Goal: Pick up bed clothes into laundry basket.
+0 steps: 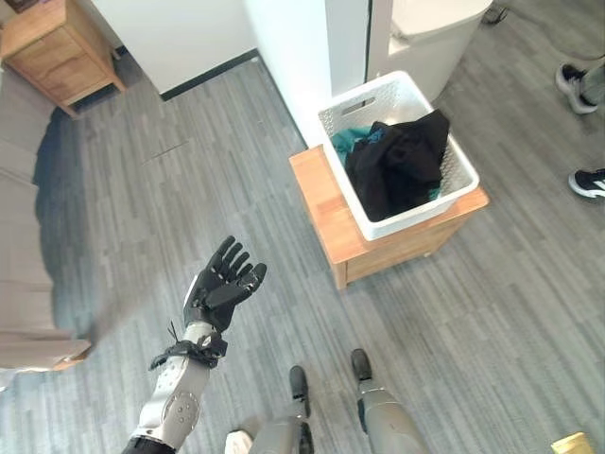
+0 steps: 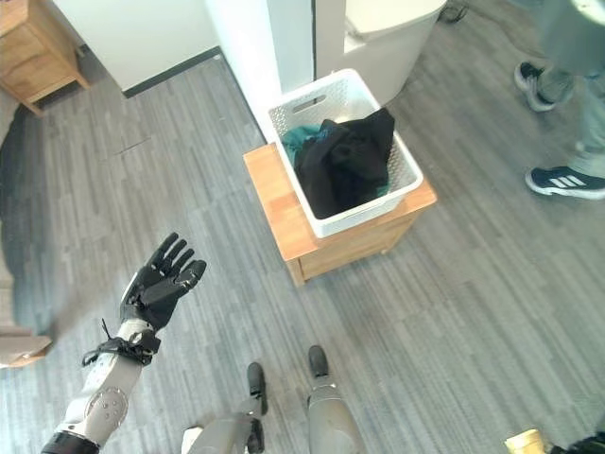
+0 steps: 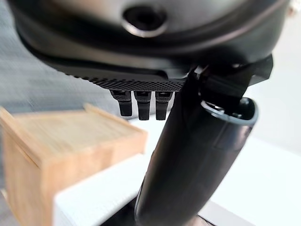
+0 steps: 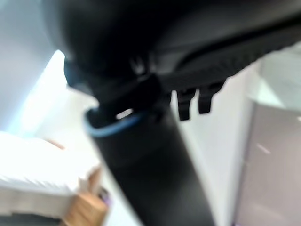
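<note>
A white laundry basket point(image 1: 427, 210) stands on a low wooden stand point(image 1: 324, 203) right of centre. A black garment point(image 1: 397, 161) lies in it, draped over its far right rim, on top of a teal cloth point(image 1: 355, 142). My left hand point(image 1: 223, 282) is raised above the grey floor, well to the left of the basket and nearer to me. It is open, palm up, fingers spread, and holds nothing. In the left wrist view the left hand point(image 3: 141, 47) has its straight fingers point(image 3: 142, 104) past a wooden edge. My right hand point(image 4: 164, 47) looks relaxed and empty in its own wrist view.
A bed or couch point(image 1: 24, 236) with a wooden frame runs along the left edge. A wooden nightstand point(image 1: 61, 47) stands at the far left. A white pillar point(image 1: 302, 57) and a white bin point(image 1: 435, 38) rise behind the basket. A person's shoes point(image 1: 591, 182) are at right.
</note>
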Tool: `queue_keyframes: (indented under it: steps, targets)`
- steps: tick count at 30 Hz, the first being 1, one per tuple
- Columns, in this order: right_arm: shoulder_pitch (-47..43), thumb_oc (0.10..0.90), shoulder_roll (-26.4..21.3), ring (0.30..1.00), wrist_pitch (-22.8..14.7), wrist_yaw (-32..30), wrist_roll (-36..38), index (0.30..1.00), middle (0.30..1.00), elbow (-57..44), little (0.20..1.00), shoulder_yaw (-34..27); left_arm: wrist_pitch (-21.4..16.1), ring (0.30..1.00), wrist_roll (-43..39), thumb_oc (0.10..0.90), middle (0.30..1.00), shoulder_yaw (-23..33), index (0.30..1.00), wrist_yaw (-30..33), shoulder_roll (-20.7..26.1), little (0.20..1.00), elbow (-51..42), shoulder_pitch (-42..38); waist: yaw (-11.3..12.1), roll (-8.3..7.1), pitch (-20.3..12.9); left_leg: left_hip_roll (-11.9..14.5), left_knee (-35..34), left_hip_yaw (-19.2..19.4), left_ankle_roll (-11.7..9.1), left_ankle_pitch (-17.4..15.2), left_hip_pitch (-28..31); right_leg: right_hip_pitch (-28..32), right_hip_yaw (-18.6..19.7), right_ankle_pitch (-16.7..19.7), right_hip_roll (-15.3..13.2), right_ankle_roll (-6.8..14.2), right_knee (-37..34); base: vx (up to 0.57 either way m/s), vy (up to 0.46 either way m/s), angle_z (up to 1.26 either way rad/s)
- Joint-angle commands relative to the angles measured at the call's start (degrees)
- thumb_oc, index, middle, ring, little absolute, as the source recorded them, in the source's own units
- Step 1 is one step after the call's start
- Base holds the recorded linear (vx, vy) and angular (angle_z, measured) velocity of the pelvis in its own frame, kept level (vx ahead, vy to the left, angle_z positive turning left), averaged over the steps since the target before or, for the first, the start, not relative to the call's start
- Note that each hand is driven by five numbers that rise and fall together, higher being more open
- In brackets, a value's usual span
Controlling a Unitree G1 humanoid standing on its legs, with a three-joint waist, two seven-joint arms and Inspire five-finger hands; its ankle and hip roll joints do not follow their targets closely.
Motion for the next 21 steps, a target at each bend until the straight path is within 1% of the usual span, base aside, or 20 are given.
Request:
queue_keyframes:
  steps: [1, 2, 3, 4, 5, 6, 7, 8, 9, 10, 11, 12, 13, 14, 15, 16, 17, 18, 19, 21]
  targets:
    - [1.1, 0.8, -12.5, 0.9, -2.7, -4.3, 13.5, 0.9, 0.9, 0.9, 0.9, -2.0, -3.1, 0.9, 0.7, 0.8, 0.9, -0.6, 0.9, -2.7, -0.4, 0.9, -4.0, 5.6, -2.0, -1.41, -10.1, -0.9, 0.0, 4.3, -0.7, -5.9, 3.2, 1.8, 12.4, -5.6, -1.2, 5.8, -2.9, 0.01, 0.083, -0.45]
    - [5.9, 0.8, -15.5, 0.9, -4.4, -4.2, 16.7, 0.9, 0.9, -0.7, 0.9, -5.9, -2.9, 0.9, 0.5, 0.8, 0.9, -1.1, 0.9, -2.7, -2.1, 0.9, -3.8, 5.7, -2.0, -0.68, -10.3, -0.9, 0.0, 4.8, -0.5, -6.1, 3.6, 1.8, 12.7, -5.5, -1.2, 6.1, -3.0, 0.01, 0.083, -0.45]
    - [8.0, 0.8, -15.7, 0.9, -4.5, -4.2, 16.7, 0.9, 0.9, -1.0, 0.9, -8.0, -2.9, 0.9, 0.6, 0.8, 0.9, -1.0, 0.9, -2.7, -1.8, 0.9, -3.8, 5.9, -1.9, -0.91, -10.4, -0.8, 0.0, 4.9, -0.5, -6.2, 3.7, 1.9, 12.8, -5.5, -1.2, 6.1, -3.0, -0.01, 0.079, -0.4]
    - [17.1, 0.8, -19.4, 0.9, -6.4, -3.6, 21.9, 0.9, 0.9, -2.2, 0.9, -14.8, -2.6, 0.9, 0.2, 0.8, 0.9, -1.8, 0.9, -2.7, -5.5, 0.9, -3.3, 6.3, -2.6, 1.24, -10.3, -0.9, 0.0, 5.6, -0.2, -6.7, 4.2, 2.1, 13.3, -5.5, -1.2, 6.4, -2.9, 0.02, 0.135, -0.36]
    - [32.7, 0.8, -21.3, 0.9, -9.9, -2.4, 29.2, 0.9, 0.9, -4.2, 0.9, -27.7, -1.9, 0.9, 0.6, 0.8, 0.9, -1.6, 0.9, -2.5, -13.5, 0.9, -3.4, 8.0, -5.5, 7.23, -10.3, -1.1, 0.0, 6.4, 0.5, -7.8, 5.2, 2.5, 14.2, -5.9, -1.5, 7.0, -3.0, 0.02, 0.166, -0.35]
    - [46.3, 0.8, -18.1, 0.9, -11.1, -1.6, 30.6, 0.9, 0.9, -4.4, 0.9, -39.7, -1.5, 0.9, 0.8, 0.8, 0.9, 0.5, 0.9, -2.5, -16.8, 0.9, -3.6, 9.7, -8.6, 9.24, -10.4, -1.1, 0.0, 6.8, 0.8, -8.3, 5.5, 2.5, 14.6, -5.8, -1.6, 7.3, -3.2, -0.07, 0.091, -0.37]
    - [98.3, 0.8, -1.8, 0.9, -12.0, -0.9, 25.7, 0.9, 0.9, -12.2, 0.9, -90.5, -1.1, 0.9, 0.9, 0.8, 0.9, 5.3, 0.9, -2.8, -8.6, 0.9, -3.9, 11.8, -10.9, -0.62, -11.7, -0.7, 0.0, 7.2, 0.5, -6.8, 4.1, 0.8, 14.8, -4.0, -1.2, 7.2, -2.8, -0.02, 0.052, -0.27]
    - [107.8, 0.8, 0.5, 0.9, -11.7, -0.5, 25.3, 0.9, 0.9, -14.9, 0.9, -99.6, -1.1, 0.9, 0.8, 0.8, 0.9, 4.0, 0.9, -2.8, -6.5, 0.9, -3.9, 11.6, -9.5, -2.15, -11.6, -1.0, 0.0, 6.7, 0.9, -8.2, 5.2, 2.2, 14.2, -5.4, -1.7, 7.5, -3.3, -0.03, 0.07, -0.02]
    - [120.4, 0.8, 9.2, 0.9, -13.3, 1.4, 27.8, 0.9, 0.9, -20.0, 0.9, -110.2, -0.7, 0.9, 1.1, 0.8, 0.9, 3.1, 0.9, -2.6, -5.9, 0.9, -4.1, 11.3, -8.3, -2.64, -11.4, -1.3, 0.0, 7.0, 1.2, -8.4, 5.6, 2.6, 14.3, -5.3, -2.1, 7.8, -3.6, 0.04, 0.139, 0.44]
    - [127.2, 0.8, 21.6, 0.9, -14.1, 4.1, 31.8, 0.9, 0.9, -25.3, 0.9, -113.9, -0.3, 0.9, 1.3, 0.8, 0.9, 2.2, 0.9, -2.7, -5.7, 0.9, -3.9, 11.3, -6.7, -2.31, -11.8, -1.5, 0.0, 7.3, 1.6, -8.8, 5.7, 2.6, 14.4, -5.1, -2.6, 8.2, -3.9, -0.06, 0.127, 0.08]
    - [129.4, 0.8, 29.5, 0.9, -14.5, 6.6, 36.0, 0.9, 0.9, -27.1, 0.9, -110.9, -0.1, 0.9, 1.5, 0.8, 0.9, 1.9, 0.9, -2.3, -5.9, 0.9, -3.8, 11.3, -6.7, -2.08, -11.8, -1.7, 0.0, 7.5, 1.8, -8.9, 5.8, 2.5, 14.3, -4.8, -2.9, 8.4, -4.1, -0.06, 0.097, -0.37]
    - [130.6, 0.8, 34.5, 0.9, -14.1, 9.0, 38.9, 0.9, 0.9, -28.6, 0.9, -108.5, 0.2, 0.9, 1.8, 0.8, 0.9, 1.6, 0.9, -2.4, -6.0, 0.9, -3.8, 11.2, -7.0, -2.13, -11.7, -1.9, 0.0, 7.5, 1.9, -9.0, 5.9, 2.5, 14.4, -4.7, -3.1, 8.5, -4.1, -0.05, 0.047, -0.76]
    - [130.6, 0.8, 34.7, 0.9, -14.0, 9.1, 38.9, 0.9, 0.9, -28.7, 0.9, -108.5, 0.2, 0.9, 1.8, 0.8, 0.9, 1.7, 0.9, -2.4, -5.8, 0.9, -3.8, 11.2, -7.0, -2.32, -11.7, -1.9, 0.0, 7.6, 1.8, -8.7, 5.7, 2.3, 14.5, -4.5, -3.1, 8.4, -4.1, -0.05, 0.038, -0.41]
    - [131.0, 0.8, 41.1, 0.9, -14.1, 12.0, 46.3, 0.9, 0.9, -27.1, 0.9, -103.5, 0.4, 0.9, 2.2, 0.8, 0.9, 1.0, 0.9, -2.6, -6.1, 0.9, -3.6, 10.9, -7.0, -2.37, -11.5, -2.1, 0.0, 7.7, 2.0, -8.7, 5.8, 2.1, 14.5, -4.2, -3.2, 8.7, -4.1, -0.07, 0.023, -0.11]
    - [130.9, 0.8, 46.0, 0.9, -13.9, 15.6, 55.4, 0.9, 0.9, -25.1, 0.9, -99.0, 0.6, 0.9, 2.4, 0.8, 0.9, 0.6, 0.9, -2.4, -6.0, 0.9, -3.7, 10.6, -6.8, -2.36, -11.5, -2.3, 0.0, 7.7, 2.1, -8.7, 5.7, 1.9, 14.7, -3.9, -3.3, 8.9, -4.1, -0.08, 0.058, -0.07]
    - [133.2, 0.8, 57.0, 0.9, -12.1, 21.7, 73.1, 0.9, 0.9, -21.3, 0.9, -91.8, 0.9, 0.9, 2.0, 0.8, 0.9, -0.2, 0.9, -1.6, -6.9, 0.9, -4.0, 10.4, -6.5, -2.31, -11.3, -2.5, 0.0, 7.7, 2.3, -8.9, 6.0, 2.1, 14.5, -3.9, -3.6, 9.2, -4.1, -0.06, 0.024, -0.03]
    - [133.2, 0.8, 57.0, 0.9, -12.1, 21.7, 73.2, 0.9, 0.9, -21.2, 0.9, -91.8, 0.9, 0.9, 2.0, 0.8, 0.9, -0.2, 0.9, -1.6, -6.8, 0.9, -4.0, 10.4, -6.4, -2.38, -11.5, -2.5, 0.0, 7.8, 2.2, -8.7, 5.8, 1.8, 14.6, -3.7, -3.6, 9.2, -4.1, -0.05, 0.043, 0.02]
    - [134.5, 0.8, 62.6, 0.9, -10.9, 22.8, 80.4, 0.9, 0.9, -20.7, 0.9, -86.6, 0.8, 0.9, 1.6, 0.8, 0.9, -0.9, 0.9, -1.0, -7.4, 0.9, -3.7, 10.1, -6.2, -2.39, -11.6, -2.7, 0.0, 8.0, 2.2, -8.8, 5.9, 1.8, 14.9, -3.5, -3.7, 9.2, -4.1, -0.01, 0.046, 0.12]
    - [136.9, 0.8, 64.9, 0.9, -8.1, 24.4, 82.0, 0.9, 0.9, -20.4, 0.9, -79.9, 1.0, 0.9, 3.0, 0.8, 0.9, -1.0, 0.9, -0.4, -8.4, 0.9, -3.7, 10.3, -5.5, -2.45, -11.9, -2.9, 0.0, 8.3, 2.2, -9.0, 6.2, 2.1, 14.9, -3.3, -3.9, 9.3, -4.4, -0.01, 0.059, 0.07]
    - [137.1, 0.8, 63.1, 0.9, -6.8, 24.6, 77.6, 0.9, 0.9, -19.5, 0.9, -75.8, 0.6, 0.9, 4.0, 0.8, 0.9, -0.8, 0.9, -1.0, -9.0, 0.9, -3.1, 11.0, -4.7, -2.7, -12.1, -3.0, 0.0, 8.4, 2.2, -9.0, 6.4, 2.3, 14.7, -3.2, -4.1, 9.3, -4.4, -0.01, 0.024, -0.02]
